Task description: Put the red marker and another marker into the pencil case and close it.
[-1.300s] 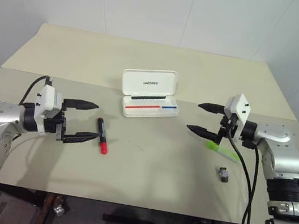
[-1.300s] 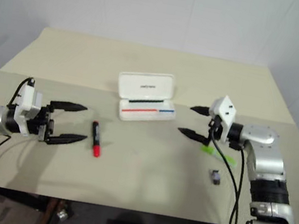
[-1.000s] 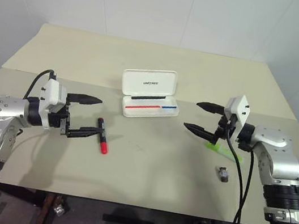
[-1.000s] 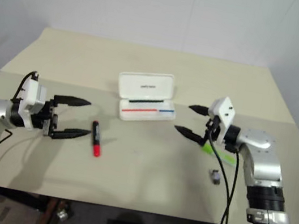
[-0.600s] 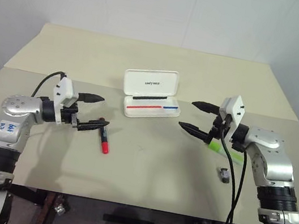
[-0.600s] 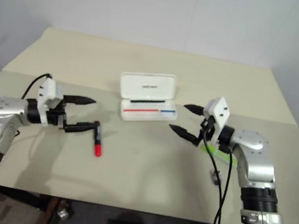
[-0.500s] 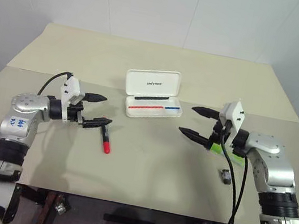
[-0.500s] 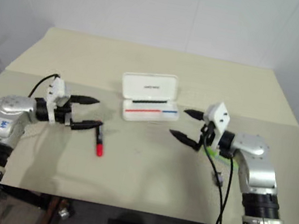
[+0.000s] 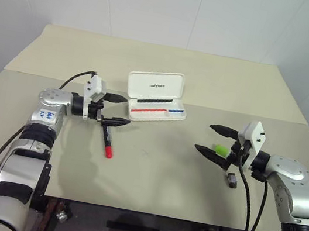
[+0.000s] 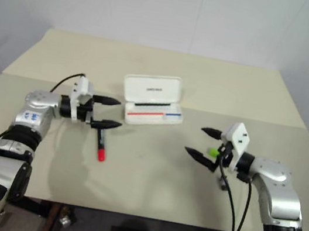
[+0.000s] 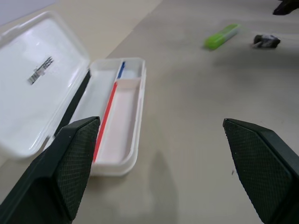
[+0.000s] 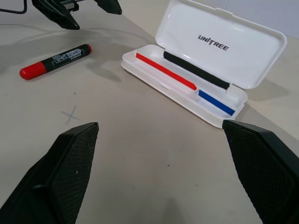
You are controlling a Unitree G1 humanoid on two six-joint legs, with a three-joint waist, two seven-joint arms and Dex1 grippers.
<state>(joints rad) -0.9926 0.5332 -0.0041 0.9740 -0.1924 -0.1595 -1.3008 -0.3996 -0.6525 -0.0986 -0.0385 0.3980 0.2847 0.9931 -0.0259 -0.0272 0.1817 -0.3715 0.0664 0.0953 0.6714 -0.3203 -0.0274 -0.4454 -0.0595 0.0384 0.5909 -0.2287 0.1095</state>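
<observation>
Step in hand: reaching. Both grippers, left (image 9: 116, 109) and right (image 9: 216, 141), gape empty. Red marker (image 9: 106, 139) and highlighter (image 9: 221, 148) lie on table; case (image 9: 156, 97) open. Next: descend, pinch marker.

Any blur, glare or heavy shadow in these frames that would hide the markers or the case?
Left eye view: even light, soft shadows, red marker and pencil case sharp. Right eye view: slightly softer overall. Left wrist view: near fingers and case blurred, green marker small but clear. Right wrist view: lid lettering crisp, no glare.
</observation>
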